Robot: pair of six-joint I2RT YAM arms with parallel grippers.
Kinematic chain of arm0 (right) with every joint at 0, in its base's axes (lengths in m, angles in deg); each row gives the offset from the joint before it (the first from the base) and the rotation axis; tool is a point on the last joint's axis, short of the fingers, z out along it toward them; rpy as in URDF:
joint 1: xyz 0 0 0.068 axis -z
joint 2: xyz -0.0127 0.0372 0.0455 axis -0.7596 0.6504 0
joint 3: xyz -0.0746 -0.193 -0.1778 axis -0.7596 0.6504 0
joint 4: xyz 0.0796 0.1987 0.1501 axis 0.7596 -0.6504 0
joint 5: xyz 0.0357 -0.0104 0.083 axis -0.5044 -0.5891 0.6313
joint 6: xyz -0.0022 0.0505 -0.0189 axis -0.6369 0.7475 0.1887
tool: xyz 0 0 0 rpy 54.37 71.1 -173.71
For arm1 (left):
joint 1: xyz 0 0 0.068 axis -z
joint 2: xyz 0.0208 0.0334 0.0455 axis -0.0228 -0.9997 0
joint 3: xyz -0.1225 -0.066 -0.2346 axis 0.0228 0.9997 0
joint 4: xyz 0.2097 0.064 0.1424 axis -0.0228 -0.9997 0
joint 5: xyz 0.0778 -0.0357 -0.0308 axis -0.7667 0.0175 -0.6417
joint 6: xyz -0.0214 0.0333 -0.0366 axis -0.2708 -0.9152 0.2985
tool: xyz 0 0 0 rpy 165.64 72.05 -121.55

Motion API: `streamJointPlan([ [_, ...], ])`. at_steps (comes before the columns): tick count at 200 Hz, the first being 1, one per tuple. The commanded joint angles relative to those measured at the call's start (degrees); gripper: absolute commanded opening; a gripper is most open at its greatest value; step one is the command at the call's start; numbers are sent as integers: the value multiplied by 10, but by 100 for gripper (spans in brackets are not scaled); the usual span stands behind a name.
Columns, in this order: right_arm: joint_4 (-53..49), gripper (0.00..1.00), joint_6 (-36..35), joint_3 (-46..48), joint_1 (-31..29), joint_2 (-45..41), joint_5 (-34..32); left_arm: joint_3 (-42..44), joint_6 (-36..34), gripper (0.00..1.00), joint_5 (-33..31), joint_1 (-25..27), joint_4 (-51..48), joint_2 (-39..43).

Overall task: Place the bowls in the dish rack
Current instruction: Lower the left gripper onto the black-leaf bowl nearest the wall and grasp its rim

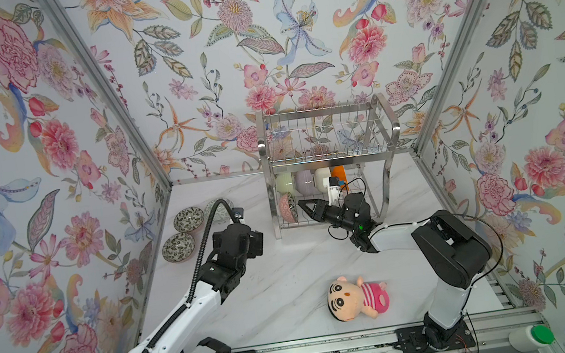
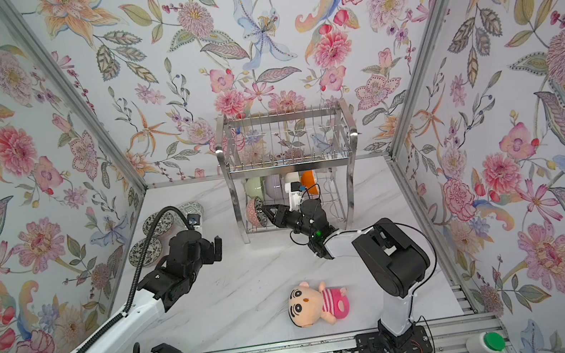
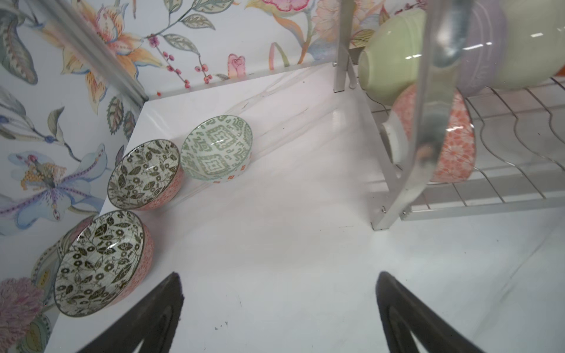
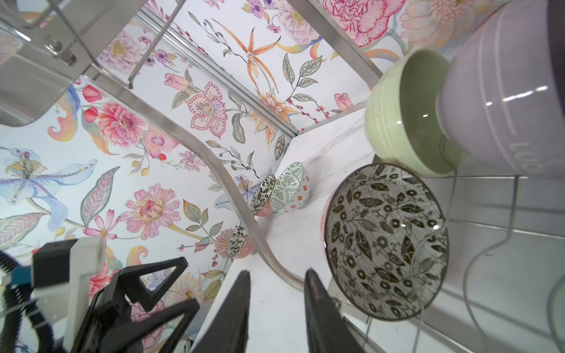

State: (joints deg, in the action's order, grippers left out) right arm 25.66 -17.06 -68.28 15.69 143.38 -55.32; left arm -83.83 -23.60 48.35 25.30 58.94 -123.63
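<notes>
The dish rack stands at the back of the table. Its lower tier holds pale green, lavender, cream and orange bowls on edge. In front of them a leaf-patterned bowl stands in a wire slot. My right gripper is just beside that bowl, open, with only table showing between its fingers. Three patterned bowls sit by the left wall. My left gripper hovers wide open and empty to their right.
A plush doll in a pink striped shirt lies at the front of the table. The rack's curved leg runs close past the right gripper. Flowered walls close in the left, right and back sides.
</notes>
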Motion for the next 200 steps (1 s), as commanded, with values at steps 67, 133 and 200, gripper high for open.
streamJointPlan([
  [67,-265,72,-253,-40,-109,-133,-98,-61,1,99,140,-178,-20,-62],
  [133,-295,99,-320,-44,-164,-153,-146,-139,-76,99,148,-291,-81,-188],
  [200,-331,99,-385,-87,-206,-131,-177,-207,-101,90,170,-333,-117,-327],
])
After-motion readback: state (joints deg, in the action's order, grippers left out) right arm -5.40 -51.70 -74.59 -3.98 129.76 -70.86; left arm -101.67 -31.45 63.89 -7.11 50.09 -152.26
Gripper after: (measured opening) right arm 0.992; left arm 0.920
